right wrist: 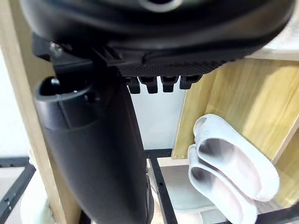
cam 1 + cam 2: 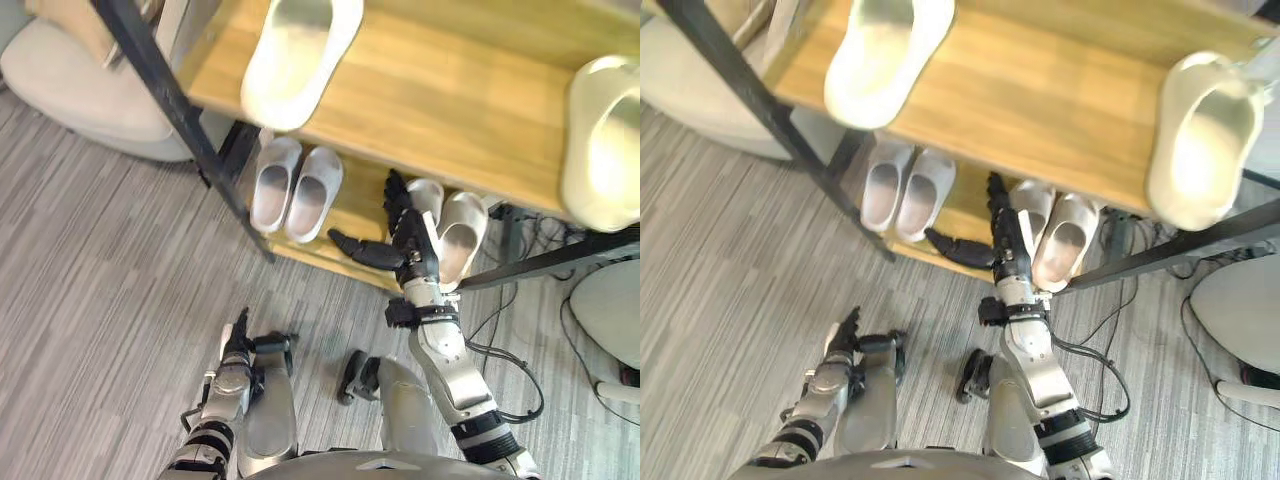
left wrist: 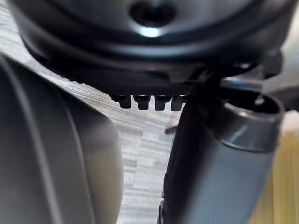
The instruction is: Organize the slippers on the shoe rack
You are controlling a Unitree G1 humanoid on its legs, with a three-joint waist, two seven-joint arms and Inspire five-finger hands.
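Note:
A wooden shoe rack (image 2: 480,100) stands before me. One white slipper (image 2: 298,55) lies on its upper shelf, and a second white slipper (image 2: 605,140) rests at that shelf's right end. On the lower shelf sit a left pair (image 2: 295,185) and a right pair (image 2: 455,225). My right hand (image 2: 410,245) reaches onto the lower shelf, open, fingers straight along the left side of the right pair and thumb spread to the left. It holds nothing. The right wrist view shows a white pair (image 1: 229,170) past the thumb. My left hand (image 2: 237,345) hangs low over the floor, open and empty.
A black rack post (image 2: 170,100) slants down to the floor at the left. Behind it lies a beige cushion (image 2: 70,90). Cables (image 2: 520,300) and a white round base (image 2: 610,310) are on the grey carpet at the right.

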